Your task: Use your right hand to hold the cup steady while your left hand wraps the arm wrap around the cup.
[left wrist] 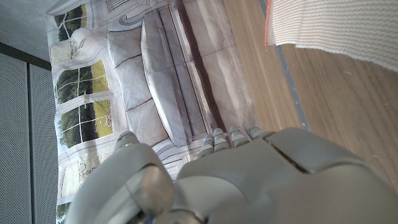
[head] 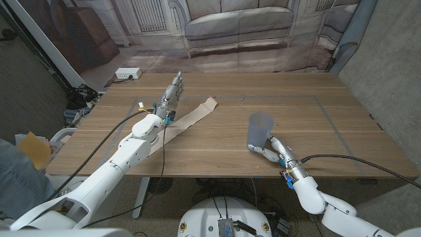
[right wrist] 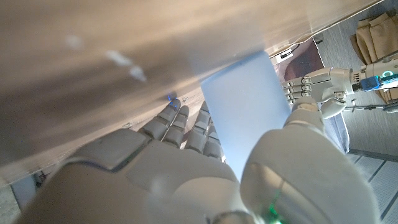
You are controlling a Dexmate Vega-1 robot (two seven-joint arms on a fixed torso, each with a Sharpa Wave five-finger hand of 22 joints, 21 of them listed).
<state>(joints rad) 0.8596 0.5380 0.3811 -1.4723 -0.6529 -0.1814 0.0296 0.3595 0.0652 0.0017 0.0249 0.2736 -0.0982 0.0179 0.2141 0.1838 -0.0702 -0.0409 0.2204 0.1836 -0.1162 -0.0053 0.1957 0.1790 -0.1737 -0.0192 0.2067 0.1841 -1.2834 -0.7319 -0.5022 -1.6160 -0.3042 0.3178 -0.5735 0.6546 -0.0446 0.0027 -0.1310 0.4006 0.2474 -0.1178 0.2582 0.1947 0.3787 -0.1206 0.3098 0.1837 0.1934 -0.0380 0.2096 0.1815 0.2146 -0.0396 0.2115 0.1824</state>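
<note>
The wooden counter (head: pixel 217 141) carries two task things: one cup and one arm wrap. Behind it hangs a printed backdrop of a sofa (head: pixel 237 20) and paned windows, and a white power strip (head: pixel 128 74) lies at the counter's far left corner. No brand, label or writing can be read on anything here.

The arm wrap (head: pixel 187 120), a long beige strip (its ribbed weave and an orange-stitched end show in the left wrist view (left wrist: pixel 336 28)), lies flat and slantwise on the left half of the counter. The left hand (head: pixel 172 94) stands just beside its left edge with fingers extended together and nothing in them; it does not touch the wrap.

The cup (head: pixel 259 131), pale translucent blue, stands upright right of centre, well apart from the wrap. The right hand (head: pixel 271 153) holds it at the base, fingers on one side and thumb on the other, as the right wrist view shows (right wrist: pixel 245 118).
</note>
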